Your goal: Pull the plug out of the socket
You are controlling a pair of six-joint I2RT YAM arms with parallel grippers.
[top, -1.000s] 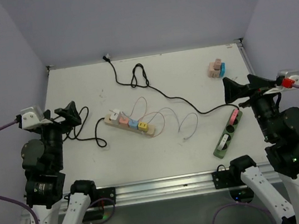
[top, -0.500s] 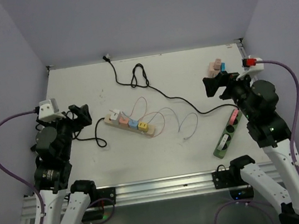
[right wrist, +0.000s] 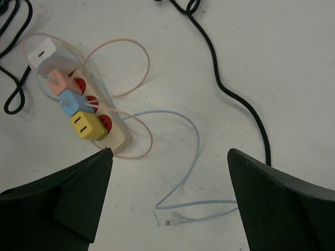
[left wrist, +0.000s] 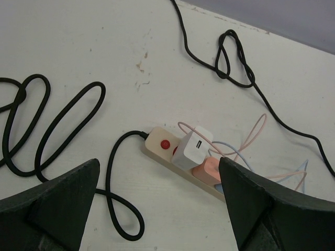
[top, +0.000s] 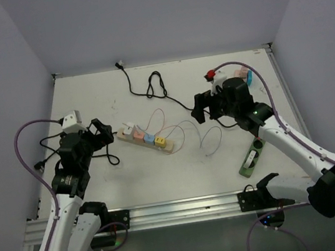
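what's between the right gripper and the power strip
Loose loops of thin pink cable and blue cable trailing from the power strip toward the right gripper; the right wrist view shows it best.

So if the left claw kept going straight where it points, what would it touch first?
Likely the near end of the power strip, beside the white plug. The black cord curls just short of it, so the left gripper might brush that first.

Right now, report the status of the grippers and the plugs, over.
Left gripper open, right gripper open, both empty. Four plugs seated in power strip. Thin cables loop over and beside it.
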